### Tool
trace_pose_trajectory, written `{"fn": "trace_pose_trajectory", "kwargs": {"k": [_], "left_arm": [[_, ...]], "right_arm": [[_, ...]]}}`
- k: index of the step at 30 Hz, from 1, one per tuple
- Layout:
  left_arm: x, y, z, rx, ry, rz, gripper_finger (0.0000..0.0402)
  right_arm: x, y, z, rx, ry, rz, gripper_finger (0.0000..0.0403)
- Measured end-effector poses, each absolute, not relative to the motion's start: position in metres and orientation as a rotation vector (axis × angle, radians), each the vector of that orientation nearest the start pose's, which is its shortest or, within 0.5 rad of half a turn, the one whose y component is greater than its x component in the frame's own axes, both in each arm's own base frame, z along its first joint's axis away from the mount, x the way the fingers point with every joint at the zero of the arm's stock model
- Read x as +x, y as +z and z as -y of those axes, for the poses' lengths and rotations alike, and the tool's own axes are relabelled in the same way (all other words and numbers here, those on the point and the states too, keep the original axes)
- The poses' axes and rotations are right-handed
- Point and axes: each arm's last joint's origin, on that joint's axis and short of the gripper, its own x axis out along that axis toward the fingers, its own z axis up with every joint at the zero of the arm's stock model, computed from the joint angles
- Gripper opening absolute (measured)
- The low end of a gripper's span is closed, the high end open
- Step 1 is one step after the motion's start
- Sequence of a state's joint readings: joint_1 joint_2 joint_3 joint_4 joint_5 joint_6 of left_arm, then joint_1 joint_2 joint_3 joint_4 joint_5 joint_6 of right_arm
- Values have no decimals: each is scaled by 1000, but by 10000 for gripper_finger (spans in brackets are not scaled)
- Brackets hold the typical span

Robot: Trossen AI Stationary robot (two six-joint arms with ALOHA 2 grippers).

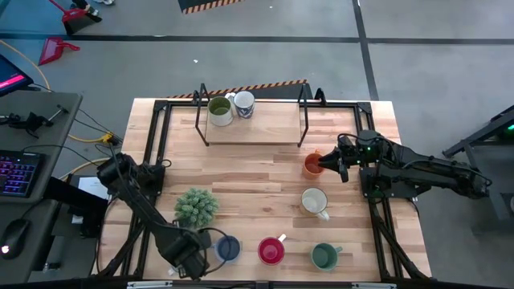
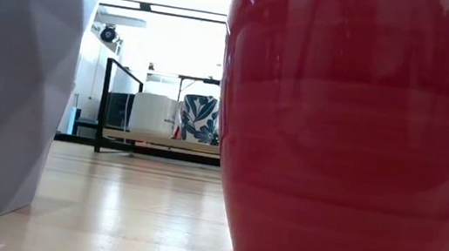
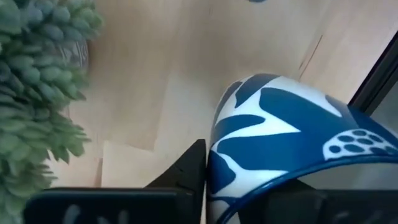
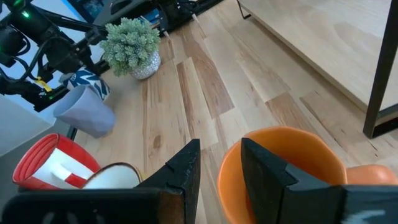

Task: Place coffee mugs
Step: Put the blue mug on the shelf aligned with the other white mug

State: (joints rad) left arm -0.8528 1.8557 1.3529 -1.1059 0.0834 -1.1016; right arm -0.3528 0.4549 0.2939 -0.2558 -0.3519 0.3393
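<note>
My right gripper (image 1: 328, 164) is part open at the orange mug (image 1: 311, 166), right of the table's middle. My left gripper (image 1: 197, 255), at the near edge beside the plant (image 1: 197, 206), is shut on a blue-and-white patterned mug (image 3: 280, 124). The gripper hides that mug in the high view. A grey-blue mug (image 1: 227, 247), a red mug (image 1: 271, 250) and a dark green mug (image 1: 324, 256) stand in a row along the near edge. A cream mug (image 1: 314, 201) stands behind them. An olive mug (image 1: 219, 110) and a second patterned mug (image 1: 243, 103) stand on the raised shelf (image 1: 273, 124). My left gripper pinches the patterned mug's wall near the rim (image 3: 214, 171). One finger (image 3: 189, 171) is outside and the other lies dark inside the mouth. Whether the mug is lifted clear, I cannot tell. My right gripper straddles the orange mug's wall at the rim (image 4: 229, 168). One finger (image 4: 183, 171) is outside and one finger (image 4: 267, 171) is inside, slanting down from the table's right. The mug stays upright.
The black-framed wooden shelf stands at the far edge, its leg (image 4: 379, 93) close to the orange mug. The potted plant is beside the left arm. Bare wood lies at the table's middle (image 1: 257, 172). A desk with a keyboard (image 1: 16, 172) is off the left side.
</note>
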Motion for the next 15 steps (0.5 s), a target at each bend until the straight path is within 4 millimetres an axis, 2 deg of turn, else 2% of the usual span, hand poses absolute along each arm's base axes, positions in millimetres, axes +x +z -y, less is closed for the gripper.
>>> {"fn": "trace_pose_trajectory", "kwargs": {"k": [4, 15], "left_arm": [[216, 195, 255, -237, 217, -1651, 14], [207, 200, 257, -312, 319, -1647, 11]], "right_arm": [[117, 201, 32, 479, -68, -389, 97], [117, 201, 33, 479, -68, -389, 97]]}}
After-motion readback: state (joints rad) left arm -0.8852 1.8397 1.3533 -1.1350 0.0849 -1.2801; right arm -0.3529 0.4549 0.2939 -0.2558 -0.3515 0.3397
